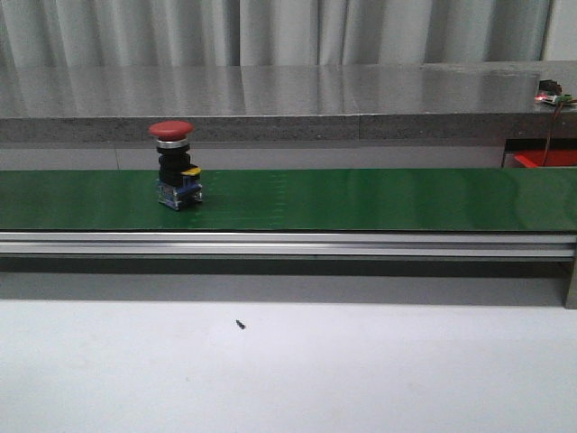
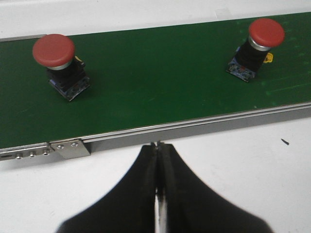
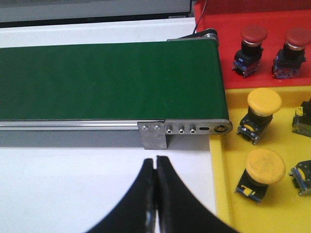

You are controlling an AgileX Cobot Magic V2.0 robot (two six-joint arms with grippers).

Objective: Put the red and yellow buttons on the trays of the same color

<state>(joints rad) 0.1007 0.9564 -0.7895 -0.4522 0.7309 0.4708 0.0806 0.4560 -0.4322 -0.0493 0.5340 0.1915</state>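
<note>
Two red buttons (image 2: 53,51) (image 2: 266,33) stand upright on the green belt (image 2: 155,87); both grippers — left (image 2: 158,155), right (image 3: 155,167) — hover beside it, jaws pressed together, empty; approaching closed risks toppling a button short of the red tray (image 3: 228,34).

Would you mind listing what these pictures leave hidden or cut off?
- Front view: only a corner of the red tray shows at the right edge; its contents are hidden.
- Front view: the speck on the table is too small to identify.
- Right wrist view: two parts on the yellow tray are cut off by the edge.
- Neither arm appears in the front view.
</note>
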